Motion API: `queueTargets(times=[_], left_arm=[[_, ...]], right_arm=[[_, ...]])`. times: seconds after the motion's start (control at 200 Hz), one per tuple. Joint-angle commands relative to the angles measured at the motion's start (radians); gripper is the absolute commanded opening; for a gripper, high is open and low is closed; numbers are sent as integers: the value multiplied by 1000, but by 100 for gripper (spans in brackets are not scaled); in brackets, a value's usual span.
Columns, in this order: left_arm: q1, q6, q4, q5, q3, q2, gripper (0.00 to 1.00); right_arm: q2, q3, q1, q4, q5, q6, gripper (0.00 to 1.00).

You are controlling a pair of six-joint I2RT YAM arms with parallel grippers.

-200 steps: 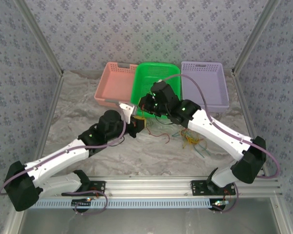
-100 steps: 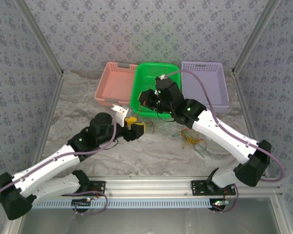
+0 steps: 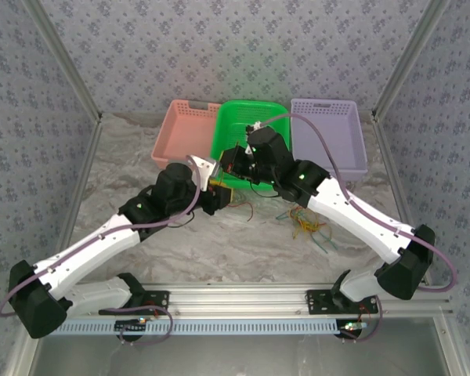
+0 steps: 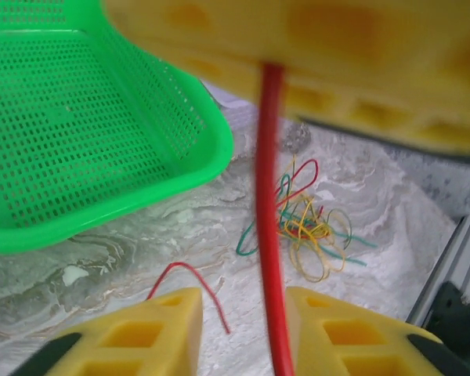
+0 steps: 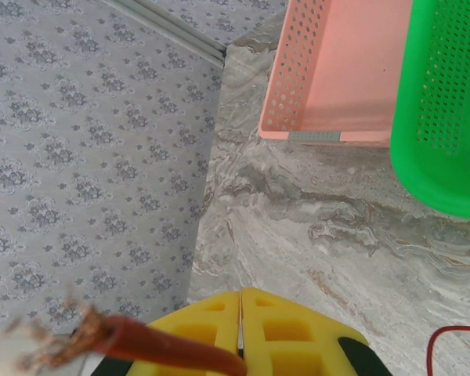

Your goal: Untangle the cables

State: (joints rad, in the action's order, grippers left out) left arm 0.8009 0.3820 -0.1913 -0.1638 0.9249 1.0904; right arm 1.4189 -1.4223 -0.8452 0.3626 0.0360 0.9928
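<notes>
A red cable (image 4: 270,196) runs taut from my right gripper's pads (image 4: 313,55) down between the yellow fingers of my left gripper (image 4: 243,301). Those fingers stand apart, and the cable lies against the right one. My right gripper (image 5: 240,296) is shut on the red cable (image 5: 157,345), whose frayed copper end sticks out to the left. In the top view the left gripper (image 3: 219,190) and right gripper (image 3: 233,163) meet at the green basket's front edge. A tangle of yellow, red and green cables (image 3: 307,223) lies on the table to the right. A loose red wire (image 4: 189,274) curls near my left finger.
Three baskets stand in a row at the back: pink basket (image 3: 184,133), green basket (image 3: 254,117) and purple basket (image 3: 329,133). The green basket's rim (image 4: 102,141) is close to the left of my left gripper. Patterned walls enclose the marble table.
My left gripper has come back up to the right gripper and narrowed its jaws around the red cable; half a second ago they stood wider and lower. The right gripper has hardly moved.
</notes>
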Motion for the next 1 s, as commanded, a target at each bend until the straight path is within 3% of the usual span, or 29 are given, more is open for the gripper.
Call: queueTargets(times=[0.0, 0.04, 0.185, 0.345, 0.43, 0.58, 0.675, 0.759, 0.859, 0.994], left_arm=[[-5, -6, -1, -1, 51, -4, 12], [-5, -4, -5, -1, 54, -4, 0], [-8, 26, 5, -21, 34, -19, 0], [-58, 109, 37, -45, 1, -88, 0], [-101, 159, 31, -88, 12, -104, 0], [-136, 205, 19, -120, 40, -110, 0], [-138, 212, 26, -124, 42, -117, 0], [-140, 218, 26, -125, 42, -119, 0], [-141, 224, 26, -128, 42, -122, 0], [-141, 223, 26, -143, 42, -129, 0]], right_arm=[[-25, -12, -6, -1, 10, -26, 0], [-25, -9, -4, -3, 11, -28, 0], [-22, -24, 10, 7, 36, -64, 0], [-102, -15, 51, 79, 2, -164, 54], [-191, 44, 89, 116, -47, -203, 67], [-372, 317, 176, 59, -37, -128, 69], [-431, 479, 182, -68, 18, -73, 59], [-408, 519, 171, -45, 11, -100, 53], [-353, 558, 187, -2, 26, -173, 59], [-274, 582, 224, 2, 191, -262, 70]])
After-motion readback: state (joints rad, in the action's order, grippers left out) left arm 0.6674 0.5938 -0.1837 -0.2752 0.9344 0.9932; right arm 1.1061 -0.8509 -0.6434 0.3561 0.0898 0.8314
